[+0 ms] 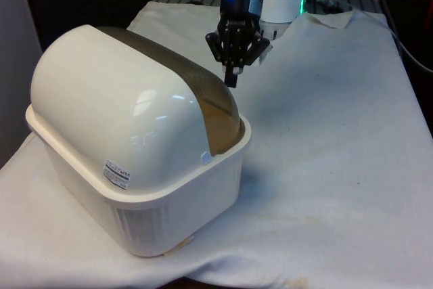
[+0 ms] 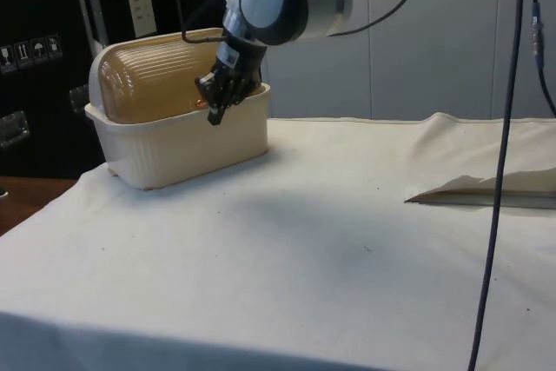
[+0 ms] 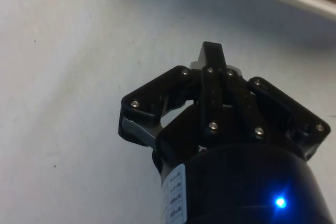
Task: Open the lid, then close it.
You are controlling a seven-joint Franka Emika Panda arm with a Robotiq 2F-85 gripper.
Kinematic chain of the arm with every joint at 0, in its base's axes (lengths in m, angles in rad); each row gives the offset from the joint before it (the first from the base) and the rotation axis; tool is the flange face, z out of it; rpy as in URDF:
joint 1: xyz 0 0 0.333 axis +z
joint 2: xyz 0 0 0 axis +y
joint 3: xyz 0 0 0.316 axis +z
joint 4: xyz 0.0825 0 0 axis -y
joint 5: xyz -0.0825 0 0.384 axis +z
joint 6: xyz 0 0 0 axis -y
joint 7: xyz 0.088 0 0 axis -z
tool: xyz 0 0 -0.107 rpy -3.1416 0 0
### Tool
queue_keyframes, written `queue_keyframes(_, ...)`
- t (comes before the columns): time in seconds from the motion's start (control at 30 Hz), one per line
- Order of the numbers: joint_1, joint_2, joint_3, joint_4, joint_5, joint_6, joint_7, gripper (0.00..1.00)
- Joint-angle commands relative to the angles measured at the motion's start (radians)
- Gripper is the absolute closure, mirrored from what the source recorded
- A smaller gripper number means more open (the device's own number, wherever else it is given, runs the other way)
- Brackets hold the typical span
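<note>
Since the brown see-through lid [image 1: 203, 93] is seen drawn down over the front of the cream bread box [image 1: 135, 167], with its lower edge sitting at the rim of the tub, the box is judged to be shut at this moment. Whether the opening has already been done or is yet to begin cannot be told from how things lie; a shut lid fits either reading. The bread box is placed on the white-clothed counter [image 1: 338, 167], towards the front view's left, with its rounded back turned to that camera, and in the side view it is seen at the far end of the counter before the dark cabinets. The black pincer [image 1: 232, 80] is held in the air just beside the lid, pointing downward, and is not seen to touch it; in the side view it [image 2: 215, 115] is shown in front of the box's face, near the rim. Its fingers are brought together with nothing between them, which is made plain in the wrist view [image 3: 212, 56], where only bare cloth is seen below them. No grip on the lid is taken, so any work left must start with contact being made.
</note>
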Motion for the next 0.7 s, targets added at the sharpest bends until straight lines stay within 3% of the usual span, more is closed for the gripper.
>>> queue_keyframes(0.0,0.009,0.01,-0.015,-0.003,-0.002,0.029,0.002,1.0)
queue_keyframes(0.17,0.01,0.019,-0.024,-0.002,-0.001,0.062,-0.001,1.0)
queue_keyframes(0.2,0.0,0.01,-0.006,-0.001,0.0,0.042,-0.002,1.0)
queue_keyframes(0.23,0.011,0.021,-0.025,-0.002,-0.001,0.07,-0.002,1.0)
queue_keyframes(0.43,0.008,0.041,-0.028,-0.001,0.004,0.121,0.0,1.0)
queue_keyframes(0.47,0.0,0.031,-0.014,-0.001,0.0,0.102,-0.002,1.0)
queue_keyframes(0.5,0.008,0.047,-0.029,0.0,0.004,0.133,0.001,1.0)
queue_keyframes(0.67,0.007,0.063,-0.037,0.004,0.006,0.158,0.005,1.0)
